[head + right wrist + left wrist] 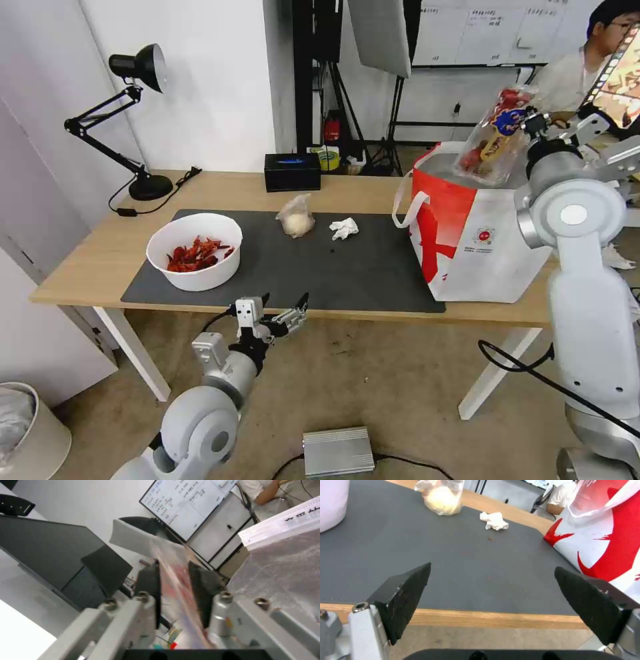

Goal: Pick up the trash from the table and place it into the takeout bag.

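Observation:
My right gripper (533,123) is raised over the open mouth of the red-and-white takeout bag (467,233), shut on a clear plastic tray with red scraps (497,137) that hangs tilted. In the right wrist view the gripper (173,565) pinches the tray's edge (178,580) beside the bag's foil lining (283,567). A white bowl of red shells (195,252), a small clear bag with a whitish lump (296,216) and a crumpled tissue (344,229) lie on the dark mat (347,273). My left gripper (285,300) stands open at the table's front edge (486,618), holding nothing.
A black desk lamp (133,120) and a black box (292,171) stand along the table's back edge. On the floor are a silver box (338,451) and a white bin (27,427).

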